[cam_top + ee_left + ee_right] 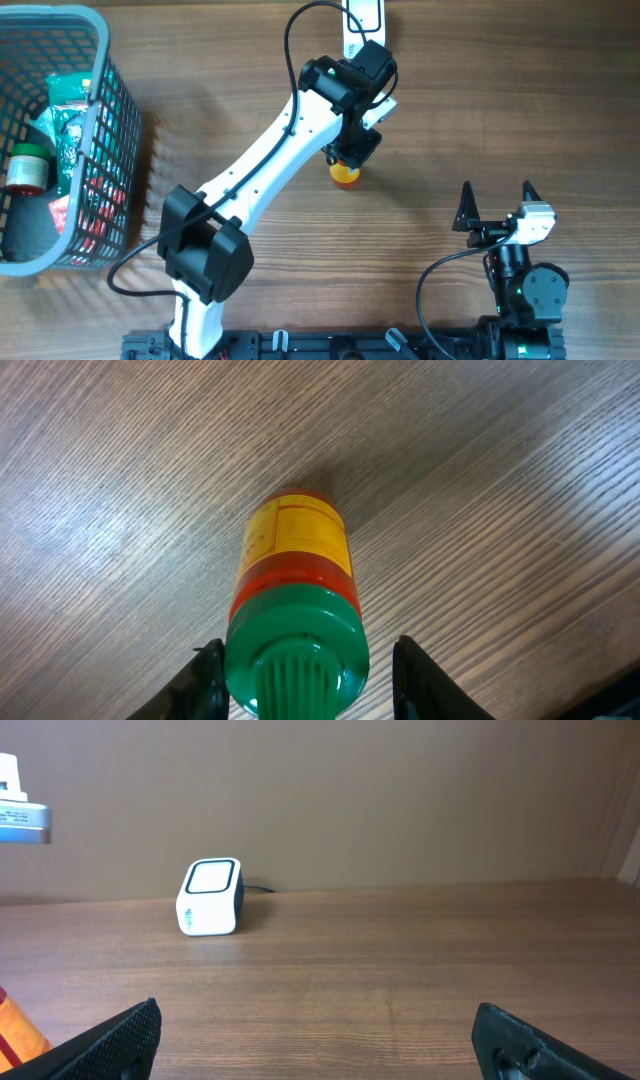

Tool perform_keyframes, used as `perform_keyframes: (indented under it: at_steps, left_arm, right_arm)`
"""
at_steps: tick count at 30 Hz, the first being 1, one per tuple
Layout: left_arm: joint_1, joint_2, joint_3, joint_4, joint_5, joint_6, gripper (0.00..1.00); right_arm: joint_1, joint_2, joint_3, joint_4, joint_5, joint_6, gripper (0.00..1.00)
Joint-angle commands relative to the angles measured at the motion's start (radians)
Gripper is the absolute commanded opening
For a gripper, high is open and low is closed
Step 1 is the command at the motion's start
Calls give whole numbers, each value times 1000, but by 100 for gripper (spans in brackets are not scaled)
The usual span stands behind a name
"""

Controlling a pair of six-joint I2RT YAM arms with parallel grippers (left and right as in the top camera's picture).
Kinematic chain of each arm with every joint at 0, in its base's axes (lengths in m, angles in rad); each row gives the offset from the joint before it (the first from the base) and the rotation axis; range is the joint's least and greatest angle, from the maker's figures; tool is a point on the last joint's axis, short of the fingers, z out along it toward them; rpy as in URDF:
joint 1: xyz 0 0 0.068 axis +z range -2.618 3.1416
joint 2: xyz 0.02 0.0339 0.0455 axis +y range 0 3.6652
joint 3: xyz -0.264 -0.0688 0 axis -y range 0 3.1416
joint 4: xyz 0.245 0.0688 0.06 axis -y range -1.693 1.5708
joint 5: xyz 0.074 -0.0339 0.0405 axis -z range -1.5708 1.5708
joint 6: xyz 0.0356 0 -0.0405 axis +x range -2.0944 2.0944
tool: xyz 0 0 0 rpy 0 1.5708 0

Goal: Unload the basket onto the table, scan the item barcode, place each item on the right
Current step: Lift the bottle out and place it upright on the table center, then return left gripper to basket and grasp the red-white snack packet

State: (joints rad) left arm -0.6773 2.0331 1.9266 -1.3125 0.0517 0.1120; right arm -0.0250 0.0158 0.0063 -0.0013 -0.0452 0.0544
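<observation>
The item is a bottle (296,575) with a yellow label, an orange band and a green ribbed cap. It stands upright on the wooden table under my left gripper (350,152), with its yellow label and orange base (344,174) showing from overhead. In the left wrist view my left gripper (310,672) straddles the cap. The left finger (208,682) lies close against the cap. The right finger (418,678) stands apart from it with table showing between, so the jaws are open. My right gripper (497,196) rests wide open and empty at the near right, as the right wrist view (320,1032) also shows.
A white barcode scanner (211,897) with a dark window sits at the table's far edge, its cable trailing behind it; overhead it lies at the top (363,14). A grey mesh basket (102,92) holding several packaged goods stands at the left.
</observation>
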Motion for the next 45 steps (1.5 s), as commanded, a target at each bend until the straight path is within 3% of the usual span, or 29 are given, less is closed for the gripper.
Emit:
perform_keyframes:
  at_steps: [1,2,3,4,9,14,19,22,24,25,28,32,37,45]
  left_arm:
    - [0,32,1,0,26,15,49]
    - [0,32,1,0,26,15,62]
    - [0,29,3,-1,22,14,89]
    - [0,24,6,-3,18,6,100]
    - [0,-34,80,-63,-14,-42,100]
    - [3,-136,237,-156,-177,-78,100]
    - [80,-287,362,-109,-540,-250,100]
    - [222,-375,366,-50,-625,-440,100]
    - [369,-421,366,-56,-601,-591,100]
    - [520,-444,366,-78,-531,-682,100]
    - [813,-443,364,-148,-333,-764,100]
    - [1108,-386,314,-246,-123,-830,100]
    - [1291,-305,185,-270,-23,-903,100]
    - [1354,-233,-79,-100,-27,-969,100]
  right_arm:
    - [5,-2,-1,2,-13,-9,100]
    - [5,-2,-1,2,-13,-9,100]
    - [5,-2,-1,2,-13,-8,100]
    - [5,-2,-1,2,-13,-8,100]
    - [5,-2,-1,2,-13,-9,100]
    - [5,-2,-1,2,-13,-8,100]
    - [5,-2,-1,2,-13,-9,100]
    - [5,-2,-1,2,-13,-9,100]
    - [5,-2,-1,2,-13,-9,100]
    - [5,-2,-1,2,-13,-9,100]
    - [5,-2,-1,2,-13,-8,100]
    - [5,-2,-1,2,-13,-9,100]
    - [5,-2,-1,2,-13,-8,100]
    - [5,-2,-1,2,-13,-9,100]
